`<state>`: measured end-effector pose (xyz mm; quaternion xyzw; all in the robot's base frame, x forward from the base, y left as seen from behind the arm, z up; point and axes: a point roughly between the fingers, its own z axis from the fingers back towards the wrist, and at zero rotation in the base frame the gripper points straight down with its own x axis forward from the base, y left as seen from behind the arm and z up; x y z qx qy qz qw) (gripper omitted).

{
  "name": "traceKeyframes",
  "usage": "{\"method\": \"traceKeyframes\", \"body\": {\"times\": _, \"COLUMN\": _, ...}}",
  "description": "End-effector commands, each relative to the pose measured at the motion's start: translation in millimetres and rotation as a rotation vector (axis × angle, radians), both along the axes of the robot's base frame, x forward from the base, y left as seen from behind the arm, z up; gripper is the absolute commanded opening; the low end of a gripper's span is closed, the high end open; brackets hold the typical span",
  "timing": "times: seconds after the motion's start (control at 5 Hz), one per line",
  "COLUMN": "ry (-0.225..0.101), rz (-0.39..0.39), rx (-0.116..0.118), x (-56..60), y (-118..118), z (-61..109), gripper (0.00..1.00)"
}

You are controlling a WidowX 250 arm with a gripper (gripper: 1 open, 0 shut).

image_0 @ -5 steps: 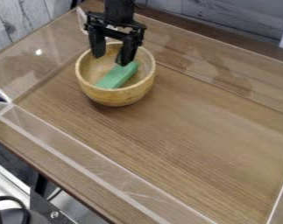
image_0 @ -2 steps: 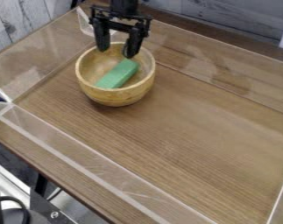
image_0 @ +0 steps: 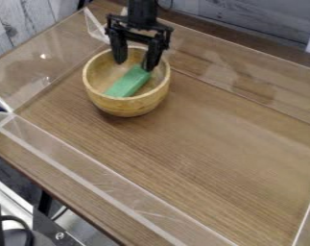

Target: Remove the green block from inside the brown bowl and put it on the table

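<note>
The brown bowl stands on the table at the upper left. Inside it the green block lies tilted against the inner wall. My black gripper hangs open just over the bowl's far rim, pointing steeply down. Its two fingers straddle the upper end of the block, and nothing is gripped between them. Whether a fingertip touches the block I cannot tell.
Clear acrylic walls border the tabletop on all sides. A pale plank wall shows behind the left corner. Bare wood grain stretches from the bowl toward the right and front.
The gripper has shifted slightly right and a little lower, coming over the far end of the green block. Bowl and block have stayed in place.
</note>
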<state>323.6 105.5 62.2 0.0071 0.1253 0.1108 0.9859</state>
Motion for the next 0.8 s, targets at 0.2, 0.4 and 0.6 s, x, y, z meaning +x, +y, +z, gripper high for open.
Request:
{"method": "traceKeyframes", "body": {"times": 0.2, "ry": -0.051, "rz": 0.022, "rx": 0.041, "x": 0.2, "y": 2.0, "z": -3.4, "gripper": 1.0}}
{"method": "traceKeyframes", "body": {"times": 0.4, "ry": -0.03, "rz": 0.045, "rx": 0.039, "x": -6.1, "y": 3.3, "z": -12.3, "gripper": 0.0}}
{"method": "traceKeyframes", "body": {"times": 0.6, "ry": -0.06, "rz": 0.038, "rx": -0.003, "x": -8.5, "y": 6.9, "z": -4.5, "gripper": 0.0}}
